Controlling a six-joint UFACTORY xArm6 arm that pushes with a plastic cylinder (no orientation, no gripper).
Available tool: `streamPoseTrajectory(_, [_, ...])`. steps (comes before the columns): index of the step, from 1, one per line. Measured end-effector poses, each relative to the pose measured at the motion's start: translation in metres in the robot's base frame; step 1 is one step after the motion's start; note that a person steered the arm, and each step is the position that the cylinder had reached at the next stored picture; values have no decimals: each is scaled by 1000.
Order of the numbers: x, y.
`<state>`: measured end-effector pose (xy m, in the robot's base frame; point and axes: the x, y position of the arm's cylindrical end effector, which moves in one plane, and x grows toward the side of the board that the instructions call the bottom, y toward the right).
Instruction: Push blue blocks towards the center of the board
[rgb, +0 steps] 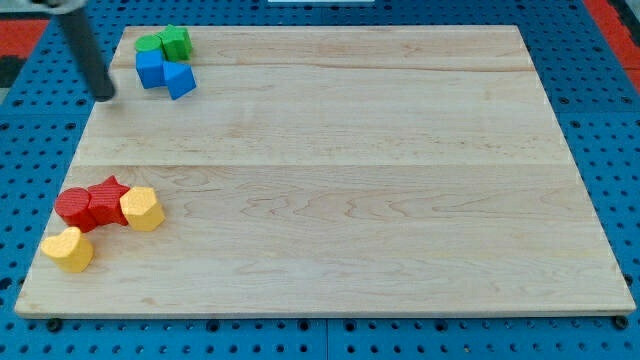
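Observation:
Two blue blocks sit at the board's upper left: a blue cube (150, 68) and, touching it on its right, a blue wedge-like block (181, 80). Two green blocks touch them from above: a flat green round one (149, 44) and a green star-shaped one (175, 41). My tip (104, 95) is on the board's left edge, left of the blue cube and slightly below it, apart from it by a small gap. The dark rod rises from the tip toward the view's top left.
At the lower left, a red round block (74, 207), a red star block (108, 201) and a yellow block (142, 209) touch in a row. A yellow heart-like block (68, 250) lies just below them. The wooden board (350, 180) lies on a blue pegboard.

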<state>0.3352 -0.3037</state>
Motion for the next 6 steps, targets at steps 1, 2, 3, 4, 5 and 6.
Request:
streamPoseTrajectory(1, [-48, 17])
streamPoseTrajectory(2, [-52, 81])
streamPoseTrajectory(3, [-53, 169])
streamPoseTrajectory(4, [-43, 224])
streamPoseTrajectory(5, [16, 207])
streamPoseTrajectory(6, [76, 216])
